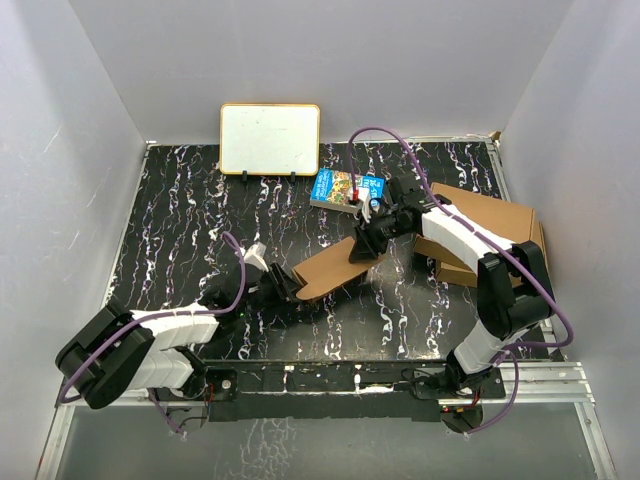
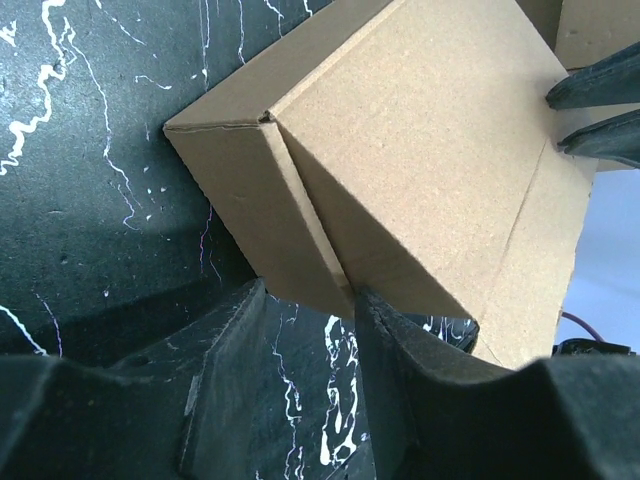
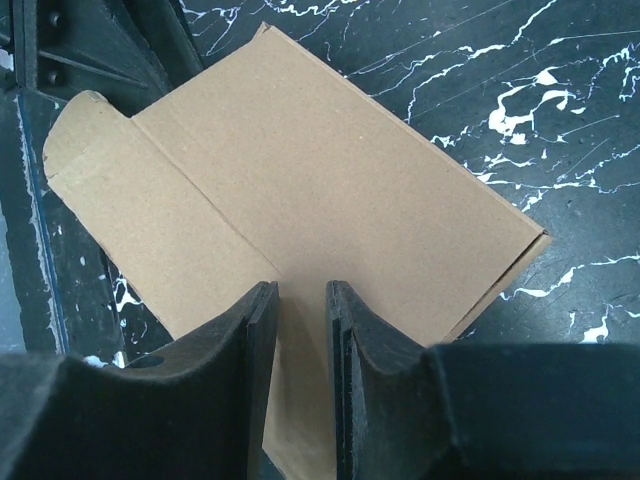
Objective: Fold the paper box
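Black marbled table (image 1: 180, 230) held the paper box (image 1: 335, 268) mid-surface, body already formed; right gripper (image 3: 303, 295) was clamped on its far edge; left gripper (image 2: 305, 295) was gripping the near corner; rounded end flap (image 3: 85, 140) remained to tuck.

I work in a robot lab cell. Plain white walls (image 1: 300, 60) close in my black marbled tabletop (image 1: 180, 220) on three sides. My left arm (image 1: 170, 335) and right arm (image 1: 470, 240) are bolted to a metal frame (image 1: 330, 372). Purple cables (image 1: 378, 129) trail along them, and a small whiteboard (image 1: 270, 138) stands at the back.
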`<state>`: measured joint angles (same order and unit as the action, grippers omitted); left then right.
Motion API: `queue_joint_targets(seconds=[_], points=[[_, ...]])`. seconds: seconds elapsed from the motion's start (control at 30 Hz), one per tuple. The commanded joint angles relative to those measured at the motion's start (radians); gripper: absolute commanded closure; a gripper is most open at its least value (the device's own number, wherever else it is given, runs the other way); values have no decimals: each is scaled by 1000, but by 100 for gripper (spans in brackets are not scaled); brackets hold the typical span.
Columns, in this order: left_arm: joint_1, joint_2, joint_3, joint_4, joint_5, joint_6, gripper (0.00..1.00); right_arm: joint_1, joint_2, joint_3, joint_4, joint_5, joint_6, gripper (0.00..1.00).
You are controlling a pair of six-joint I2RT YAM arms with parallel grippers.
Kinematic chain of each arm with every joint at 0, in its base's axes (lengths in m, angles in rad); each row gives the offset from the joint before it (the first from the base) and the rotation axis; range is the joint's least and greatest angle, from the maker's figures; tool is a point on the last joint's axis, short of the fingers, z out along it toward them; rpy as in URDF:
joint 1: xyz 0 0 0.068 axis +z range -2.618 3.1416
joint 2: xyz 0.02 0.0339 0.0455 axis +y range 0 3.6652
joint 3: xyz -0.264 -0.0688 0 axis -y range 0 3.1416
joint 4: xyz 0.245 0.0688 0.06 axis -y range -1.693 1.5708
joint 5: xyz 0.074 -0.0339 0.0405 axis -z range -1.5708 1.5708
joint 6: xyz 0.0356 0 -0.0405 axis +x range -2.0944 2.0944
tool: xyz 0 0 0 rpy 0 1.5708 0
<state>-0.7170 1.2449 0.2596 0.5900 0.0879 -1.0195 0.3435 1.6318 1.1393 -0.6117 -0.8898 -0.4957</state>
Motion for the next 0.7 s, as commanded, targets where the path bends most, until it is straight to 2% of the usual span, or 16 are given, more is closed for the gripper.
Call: queue_joint_targets(seconds=[0.0,0.13,0.23,0.53,0.67], points=[[3,-5,13,25,-18,-9,59,9,8,25,4,-6,-8,69],[3,-8,14,26,-13,-11,59,9,11,26,3,-4,-9,69],[4,-30,18,-49,-23,15,59,8,10,27,2,3,-10,69],[10,-280,56,-516,-160,158,62,9,25,5,13,41,-8,69],[13,-355,117,-641,-203,210,63,9,38,-10,19,53,-10,69]])
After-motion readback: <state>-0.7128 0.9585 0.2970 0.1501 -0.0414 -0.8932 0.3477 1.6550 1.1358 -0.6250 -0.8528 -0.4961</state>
